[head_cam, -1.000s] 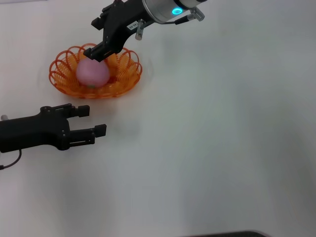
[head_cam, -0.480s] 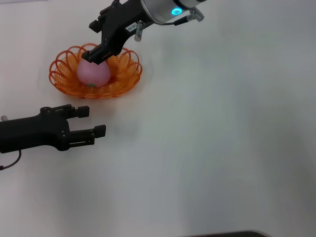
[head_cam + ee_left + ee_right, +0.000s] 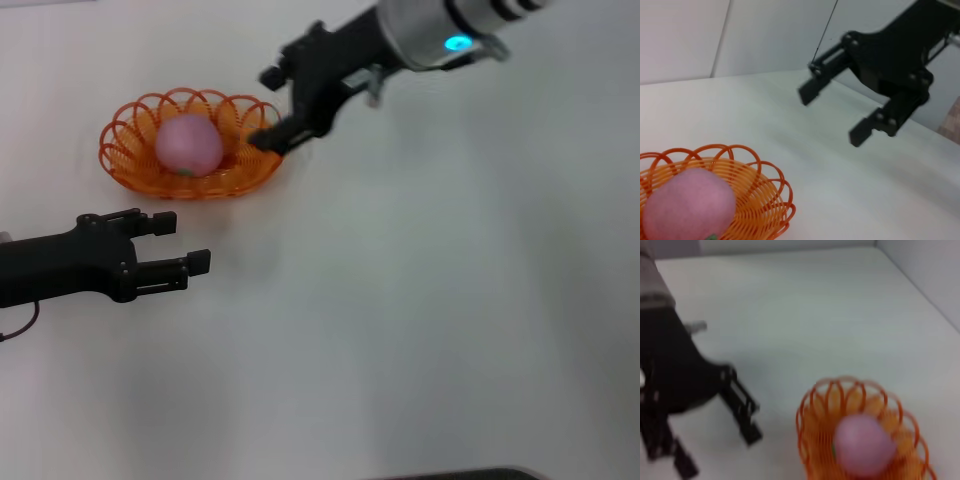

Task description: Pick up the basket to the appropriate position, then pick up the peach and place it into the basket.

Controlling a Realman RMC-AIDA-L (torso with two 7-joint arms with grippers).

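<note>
Peach in the basket, right gripper beside the rim.

You see the peach (image 3: 188,144), round and pale pink with a bit of green low down, sitting in the orange looped-wire basket (image 3: 258,166) in the frame's upper left; the basket's long axis runs left to right. The table (image 3: 430,300) is plain white, with a pale wall behind it in the left wrist view. The right gripper (image 3: 270,108) hangs open and empty at the basket's right rim. The left gripper (image 3: 180,241), fingers spread, holds nothing, below the basket.

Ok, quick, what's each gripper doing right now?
Left gripper: open, empty, near the orange looped-wire basket.
Right gripper: open, empty, beside the basket's rim.
</note>
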